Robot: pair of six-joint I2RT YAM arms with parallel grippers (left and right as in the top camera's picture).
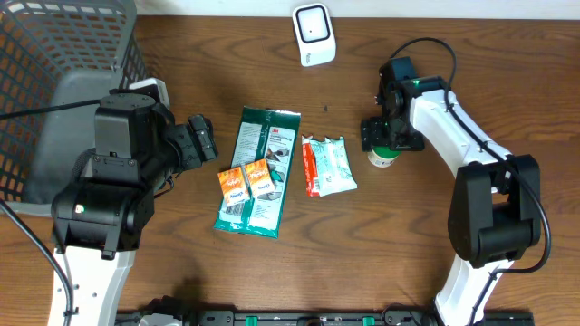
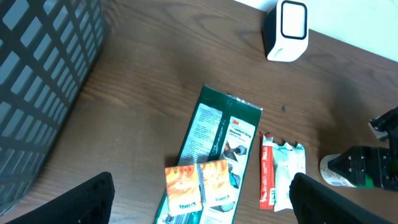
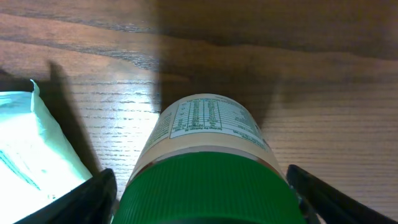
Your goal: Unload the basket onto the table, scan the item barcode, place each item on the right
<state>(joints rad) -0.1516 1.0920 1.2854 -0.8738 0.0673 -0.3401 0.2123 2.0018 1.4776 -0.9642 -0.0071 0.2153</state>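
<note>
A white bottle with a green cap (image 3: 208, 162) stands upright on the wooden table, right of the packets (image 1: 382, 159). My right gripper (image 1: 390, 136) hangs over it, its jaws open and straddling the cap (image 3: 202, 199), with a sliver of table showing on each side. The white barcode scanner (image 1: 313, 34) stands at the table's far edge, also in the left wrist view (image 2: 287, 30). My left gripper (image 1: 201, 140) is open and holds nothing (image 2: 199, 202), hovering over the bare table between the basket and the orange sachets (image 2: 200, 185).
A long green packet (image 1: 263, 167) lies mid-table with two orange sachets (image 1: 246, 181) on it. A red-and-white packet (image 1: 328, 166) lies just left of the bottle. A grey mesh basket (image 1: 54, 54) fills the far left corner.
</note>
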